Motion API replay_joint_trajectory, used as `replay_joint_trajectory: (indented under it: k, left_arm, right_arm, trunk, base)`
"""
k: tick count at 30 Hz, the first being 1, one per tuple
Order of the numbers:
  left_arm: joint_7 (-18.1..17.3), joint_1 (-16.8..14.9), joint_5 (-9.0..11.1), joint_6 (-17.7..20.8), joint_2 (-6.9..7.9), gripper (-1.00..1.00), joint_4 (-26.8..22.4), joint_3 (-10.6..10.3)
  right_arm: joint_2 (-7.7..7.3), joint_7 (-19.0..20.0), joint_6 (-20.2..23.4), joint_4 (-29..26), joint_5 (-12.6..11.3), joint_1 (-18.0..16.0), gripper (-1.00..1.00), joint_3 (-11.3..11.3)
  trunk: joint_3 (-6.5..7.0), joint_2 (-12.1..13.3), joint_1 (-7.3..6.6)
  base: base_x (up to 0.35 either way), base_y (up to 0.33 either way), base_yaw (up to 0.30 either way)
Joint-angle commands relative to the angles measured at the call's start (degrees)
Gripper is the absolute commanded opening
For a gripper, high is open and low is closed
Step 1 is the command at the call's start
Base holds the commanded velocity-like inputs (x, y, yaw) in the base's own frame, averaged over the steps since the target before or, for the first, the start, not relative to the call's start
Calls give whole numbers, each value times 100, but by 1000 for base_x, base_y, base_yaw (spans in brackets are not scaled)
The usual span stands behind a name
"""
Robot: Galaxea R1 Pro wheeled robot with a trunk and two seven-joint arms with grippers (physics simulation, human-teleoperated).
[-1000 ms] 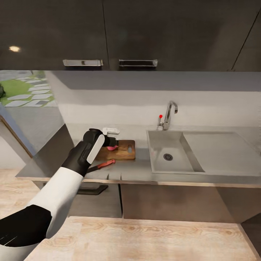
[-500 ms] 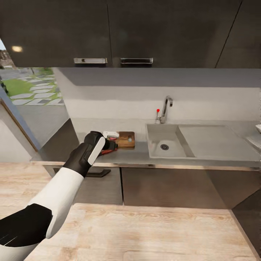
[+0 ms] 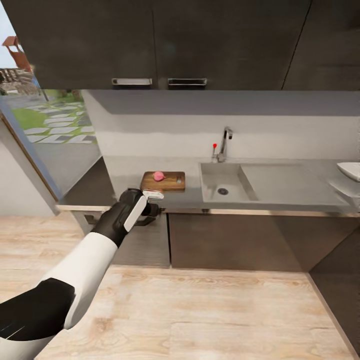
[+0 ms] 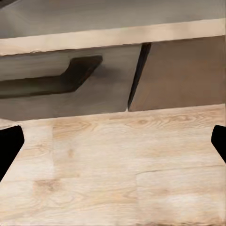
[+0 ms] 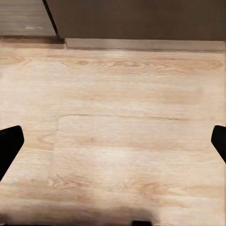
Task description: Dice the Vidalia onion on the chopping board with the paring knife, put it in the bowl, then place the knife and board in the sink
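Both sets of jaws stand wide and hold nothing: each wrist view has the dark fingertips parted at the frame's edges, with bare wood-plank floor (image 5: 122, 141) between them. The left gripper (image 3: 152, 200) hangs just in front of the counter's (image 3: 280, 192) front edge, over the drawer fronts and their long black handle (image 4: 52, 80). The Vidalia onion (image 3: 159, 175) is already out of the sink (image 3: 222, 180), sitting on the chopping board (image 3: 170, 182), which lies just beyond and slightly right of those jaws with its long axis along the counter. The left arm looks much the nearer for any reach to it. The paring knife I cannot make out, and dicing needs it. The white bowl (image 3: 350, 170) sits far right, well apart, past the sink and tap (image 3: 223, 142). Glossy black cabinets (image 3: 200, 40) hang above a pale wall
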Motion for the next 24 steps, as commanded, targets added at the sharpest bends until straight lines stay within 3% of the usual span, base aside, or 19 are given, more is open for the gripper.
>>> replay_joint_trajectory:
  k: [1, 6, 11, 13, 14, 15, 17, 19, 24]
  left_arm:
    - [48, -2, 60, -1, -11, 100, 159, -15]
    - [24, 0, 63, -422, -58, 100, 747, -21]
    - [-19, 1, 60, -1754, -140, 100, 2265, -93]
    - [-35, 1, 58, -2625, -181, 100, 3140, -120]
    - [-95, 1, 57, -3676, -218, 100, 4052, -132]
    - [-245, 4, 57, -4429, -231, 100, 4538, -136]
    - [-454, 39, 58, -4883, -216, 100, 4770, -137]
    - [-697, 329, 49, -5271, -177, 100, 4954, -139]
    - [-772, 974, -17, -5630, -167, 100, 5012, -139]
  right_arm:
    - [0, -25, -16, 4, -17, -4, 100, 43]
    - [1, -25, -16, 4, -17, -4, 100, 43]
    - [-1, -25, -16, 4, -17, -4, 100, 43]
    - [-4, -25, -16, 4, -17, -4, 100, 43]
    - [-6, -25, -16, -1, -17, -4, 100, 38]
    - [-6, -22, -16, -3, -17, -4, 100, 36]
    - [-6, -18, -16, -3, -17, -4, 100, 35]
    - [-12, -11, -16, -10, -17, -4, 100, 30]
    - [-47, -16, -16, -30, -17, -4, 100, 12]
  trunk:
    - [-11, -13, 0]
    - [-11, -13, 0]
    - [-11, -13, 0]
    - [-11, -13, 0]
    - [-11, -13, 0]
    - [-11, -13, 0]
    - [-11, -13, 0]
    - [-11, -13, 0]
    - [-11, -13, 0]
  base:
    - [-337, 0, 0]
    - [-337, 0, 0]
    - [-206, 0, 0]
    - [-47, 0, 0]
    - [-15, 0, 0]
    - [-8, 0, 0]
    - [-5, 0, 0]
    - [-2, 0, 0]
    - [0, 0, 0]
